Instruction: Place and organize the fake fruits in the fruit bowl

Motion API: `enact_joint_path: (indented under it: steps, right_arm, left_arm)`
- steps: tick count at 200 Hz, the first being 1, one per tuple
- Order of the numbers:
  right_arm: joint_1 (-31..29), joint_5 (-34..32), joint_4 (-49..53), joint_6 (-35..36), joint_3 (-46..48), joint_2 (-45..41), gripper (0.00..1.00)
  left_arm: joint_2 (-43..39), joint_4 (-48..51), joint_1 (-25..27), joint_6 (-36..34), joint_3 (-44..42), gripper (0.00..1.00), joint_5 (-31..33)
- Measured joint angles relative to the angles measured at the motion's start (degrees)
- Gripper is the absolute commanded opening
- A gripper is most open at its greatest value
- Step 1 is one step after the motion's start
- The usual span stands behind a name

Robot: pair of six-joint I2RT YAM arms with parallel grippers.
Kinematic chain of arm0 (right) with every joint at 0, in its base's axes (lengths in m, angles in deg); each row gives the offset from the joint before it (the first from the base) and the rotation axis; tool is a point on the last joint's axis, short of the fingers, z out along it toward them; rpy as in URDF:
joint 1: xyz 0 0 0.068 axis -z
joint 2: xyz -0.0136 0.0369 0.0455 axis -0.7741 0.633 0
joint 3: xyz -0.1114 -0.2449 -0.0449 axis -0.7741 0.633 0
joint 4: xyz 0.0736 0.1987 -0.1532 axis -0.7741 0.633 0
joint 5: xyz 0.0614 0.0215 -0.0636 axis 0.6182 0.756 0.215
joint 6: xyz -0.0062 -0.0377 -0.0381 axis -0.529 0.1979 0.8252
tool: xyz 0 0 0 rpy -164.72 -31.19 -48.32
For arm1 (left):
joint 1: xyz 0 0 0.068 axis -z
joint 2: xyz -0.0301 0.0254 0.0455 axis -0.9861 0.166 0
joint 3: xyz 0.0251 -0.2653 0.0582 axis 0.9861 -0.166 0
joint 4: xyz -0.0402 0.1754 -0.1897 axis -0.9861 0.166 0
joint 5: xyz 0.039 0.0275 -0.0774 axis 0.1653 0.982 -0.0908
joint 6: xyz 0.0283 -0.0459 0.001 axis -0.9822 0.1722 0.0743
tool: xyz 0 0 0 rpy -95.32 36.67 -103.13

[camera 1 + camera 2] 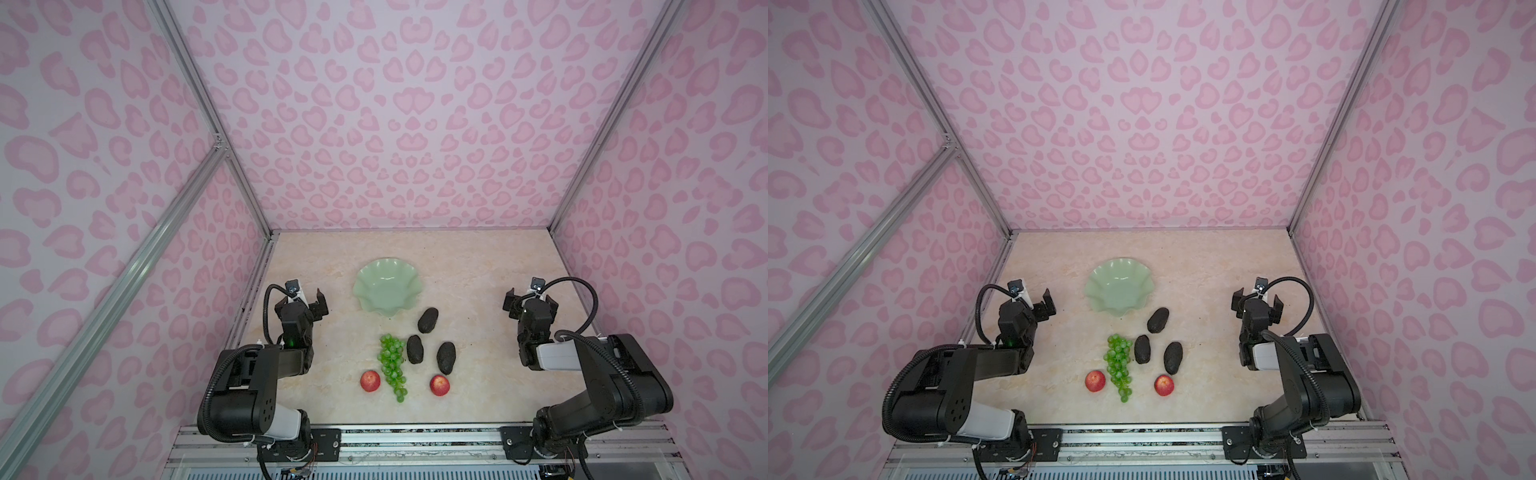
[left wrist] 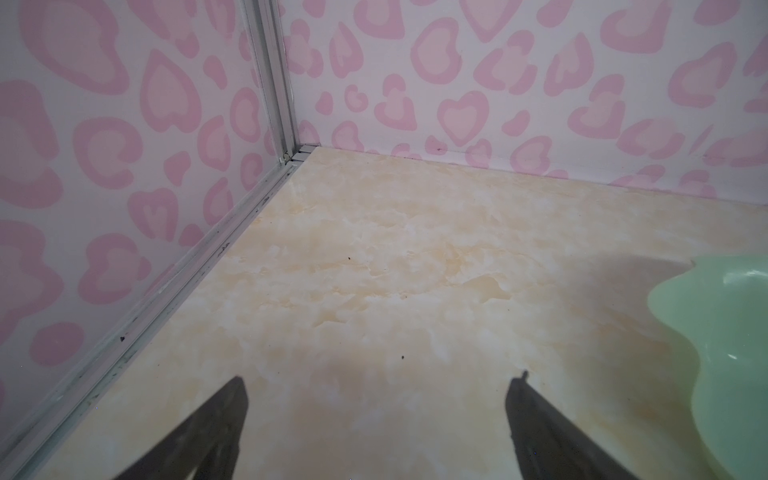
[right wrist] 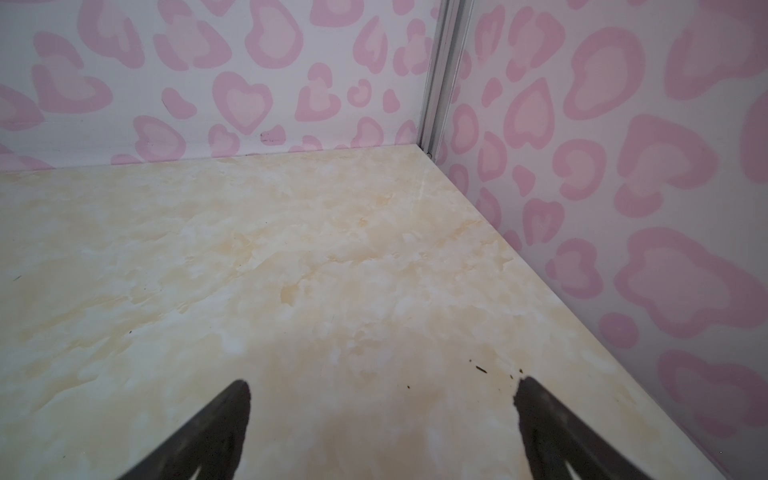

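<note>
Fingers (image 2: 216, 432) of left gripper (image 1: 306, 304) and right gripper (image 1: 530, 303) are standing apart, holding nothing. The fruit bowl (image 1: 386, 291) is sitting empty; probably reaching the nearest dark fruit (image 1: 427, 320) is coming next.

Fruits (image 1: 414, 350) before bowl (image 1: 386, 266), apart

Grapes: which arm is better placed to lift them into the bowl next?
Left, likely. The grapes lie nearer the open left gripper, beside the bowl; three dark fruits lie between them and the right gripper.
</note>
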Motion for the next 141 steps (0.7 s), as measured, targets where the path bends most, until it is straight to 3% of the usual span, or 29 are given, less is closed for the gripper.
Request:
enact_joint_path:
  steps: [30, 56, 80, 114, 141]
  right_arm:
    - [-0.46, -1.05, 0.90, 0.04, -0.31, -0.90, 0.99]
    - [-4.94, -6.49, 15.93, 0.07, -9.64, -9.68, 0.99]
    - [-9.14, -8.61, 31.89, -6.78, -20.61, -17.57, 0.99]
    - [-11.76, -0.57, 48.09, -14.88, -23.12, -25.27, 0.95]
    - [-19.98, 4.13, 60.17, -21.77, -23.19, -26.21, 0.93]
  left_arm:
    - [-4.55, 7.74, 0.37, -0.17, 2.69, 0.98, -0.76]
    - [-12.85, 18.38, 0.39, 2.34, 10.01, 0.99, -1.38]
    - [-18.36, 26.88, 0.42, 7.78, 14.05, 0.97, -2.54]
    - [-26.12, 36.83, 0.37, 18.67, 16.90, 0.98, -2.23]
    - [-29.44, 43.85, 0.33, 23.93, 17.29, 0.98, -4.33]
